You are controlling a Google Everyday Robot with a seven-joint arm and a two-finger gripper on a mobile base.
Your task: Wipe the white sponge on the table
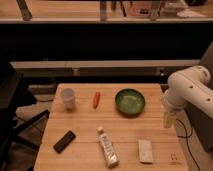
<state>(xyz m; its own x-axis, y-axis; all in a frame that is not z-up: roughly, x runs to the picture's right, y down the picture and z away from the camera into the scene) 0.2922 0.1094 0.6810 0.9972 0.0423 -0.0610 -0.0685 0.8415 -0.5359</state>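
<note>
Though grip unclear, one gripper (pixel 169 120), seemingly above table (pixel 85 122) edge, near one white sponge (pixel 145 151)

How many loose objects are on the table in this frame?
6: white cup far left, orange carrot beside it, green bowl far right, black device near left, white tube near centre, white sponge near right. Gripper hangs at the right edge of the table; none look hidden.

End effector (pixel 169 120) hangs at the right edge of the bench (pixel 80 125); open wood reaches the white sponge (pixel 145 151), with a tube (pixel 108 146) to its left.
</note>
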